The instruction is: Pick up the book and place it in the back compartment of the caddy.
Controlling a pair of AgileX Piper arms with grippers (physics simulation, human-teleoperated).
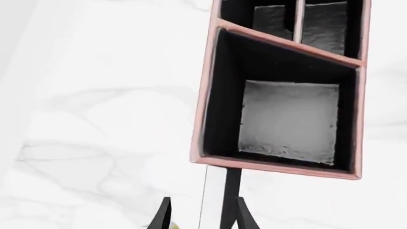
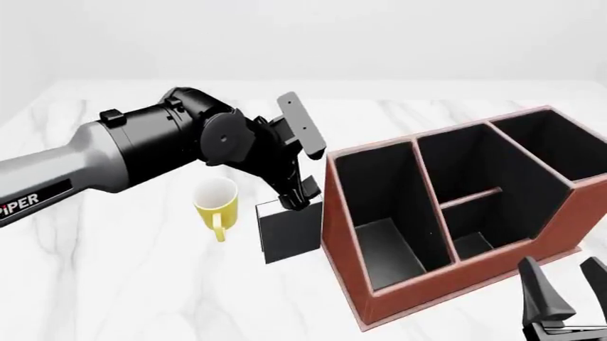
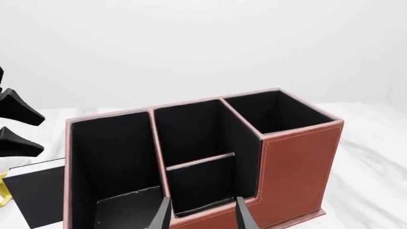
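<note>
On my front view the left gripper (image 2: 296,193) is open at the top edge of the book (image 2: 290,231), which stands upright on the table (image 2: 114,277) just beside the caddy (image 2: 446,213), at the caddy's 9 o'clock. The mug (image 2: 217,202) sits at the book's 9 o'clock, close to it, handle toward me. The book's bottom edge touches the tabletop. Through the left wrist camera I see the book's white page edge and black cover (image 1: 219,198) between the two dark fingers (image 1: 247,217), with the caddy's (image 1: 279,95) large compartment straight ahead of the fingers and two smaller ones beyond it. The right gripper (image 2: 569,295) waits at the front view's 5 o'clock corner, near the caddy's near right corner, fingers spread apart and gripping nothing; its wrist camera looks across the spread fingertips (image 3: 160,214) into the caddy's (image 3: 299,157) black-lined compartments, with the book (image 3: 38,195) and the left gripper's fingers (image 3: 16,129) beyond the caddy's far end.
</note>
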